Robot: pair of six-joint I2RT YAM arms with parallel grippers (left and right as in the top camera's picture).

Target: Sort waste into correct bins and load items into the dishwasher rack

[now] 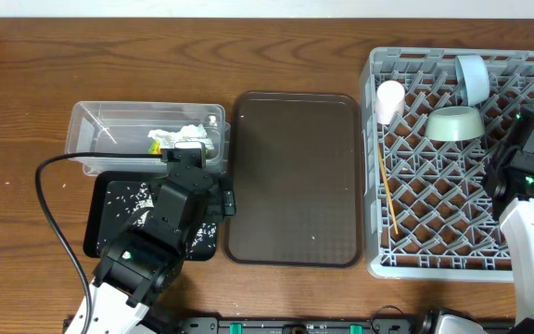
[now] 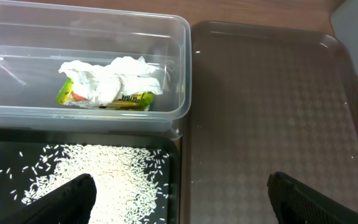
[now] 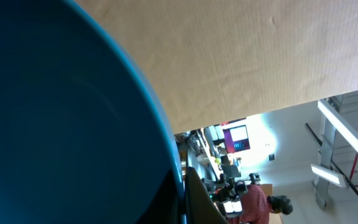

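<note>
The clear tub (image 1: 146, 109) (image 2: 179, 68) holds a crumpled white napkin (image 2: 117, 78) (image 1: 182, 136) and a yellow-green wrapper (image 2: 132, 99). Below it, rice grains (image 2: 104, 171) (image 1: 128, 195) lie in the black tray (image 1: 100, 232) (image 2: 5, 152). My left gripper (image 2: 180, 186) (image 1: 197, 186) hangs open and empty over the seam between the black tray and the brown one. The grey dishwasher rack (image 1: 434, 250) carries a white-pink cup (image 1: 389, 100), a pale-green bowl (image 1: 454, 122), a light-blue bowl (image 1: 474, 76) and chopsticks (image 1: 387, 190). My right gripper (image 3: 184, 199) (image 1: 527, 139), over the rack's right side, is shut on the rim of the dark-blue plate (image 3: 61, 124).
A large brown serving tray (image 1: 295, 176) (image 2: 272, 106) lies between the bins and the rack. A black cable (image 1: 49, 199) loops over the table left of the black tray. Wooden tabletop shows at the back and far left.
</note>
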